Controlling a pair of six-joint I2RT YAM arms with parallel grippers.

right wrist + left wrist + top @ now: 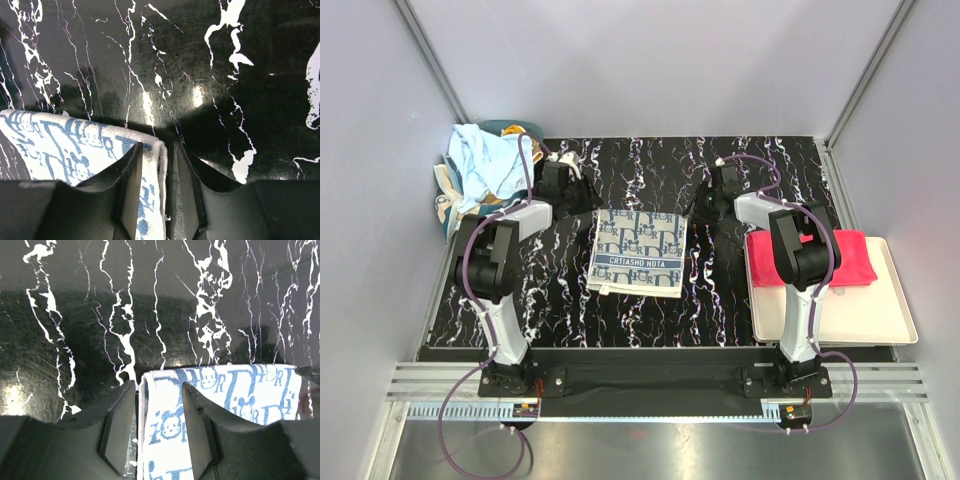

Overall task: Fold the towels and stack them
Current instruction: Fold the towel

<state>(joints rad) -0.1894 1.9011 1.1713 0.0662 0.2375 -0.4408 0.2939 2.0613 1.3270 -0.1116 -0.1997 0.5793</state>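
**Top external: one towel folded, heap untouched**

The monogram towel [638, 252] is laid folded mid-tabletop [720, 300], its far corners straddled by the left jaws, part open, and the right jaws, narrowly parted. A pink towel [850, 258] is laid on the tray [880, 325]. The far-left heap [485, 165] is yet to be folded.

Folded monogram towel [637, 252], flat, centred

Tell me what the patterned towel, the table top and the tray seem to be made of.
Patterned towel: soft terry cloth, likely cotton; fuzzy surface, stitched hem. Table top: glossy black marble-look, perhaps laminate; white veins, lamp glare. Tray: smooth cream plastic or coated metal; cannot tell which.
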